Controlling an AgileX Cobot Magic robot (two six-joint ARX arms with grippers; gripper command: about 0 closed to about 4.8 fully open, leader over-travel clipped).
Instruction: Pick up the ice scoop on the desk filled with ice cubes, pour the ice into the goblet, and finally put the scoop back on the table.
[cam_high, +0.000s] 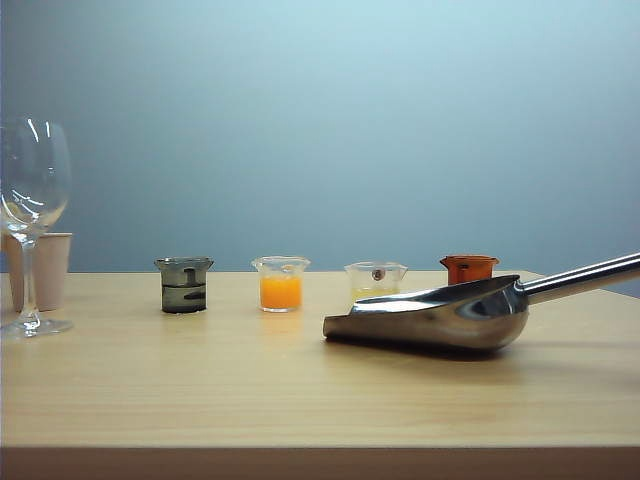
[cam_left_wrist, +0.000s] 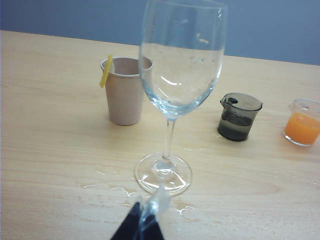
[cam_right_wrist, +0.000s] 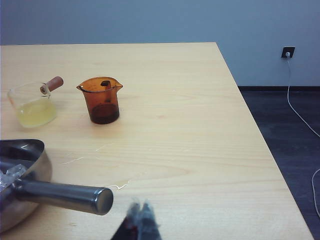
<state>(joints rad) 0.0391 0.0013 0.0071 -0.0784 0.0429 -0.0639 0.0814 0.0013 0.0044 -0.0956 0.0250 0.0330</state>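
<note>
One scoop (cam_high: 440, 318), one goblet (cam_high: 33, 225), one paper cup (cam_high: 50, 268) and four small beakers stand on the desk (cam_high: 300, 400): smoky grey (cam_high: 184, 284), orange-filled (cam_high: 280, 283), pale yellow (cam_high: 375, 279) and amber (cam_high: 468, 268), in a row across the middle of the exterior view. The scoop is mirror-bright steel, lying at lower right with its round handle rising to the right edge; a few ice cubes (cam_right_wrist: 11, 175) show in its bowl. The goblet is clear and empty, at far left. The left gripper (cam_left_wrist: 145, 222) hovers before the goblet's foot, its jaws pressed together on nothing. The right gripper (cam_right_wrist: 141, 225) hangs just beside the handle's end, jaws likewise together.
</note>
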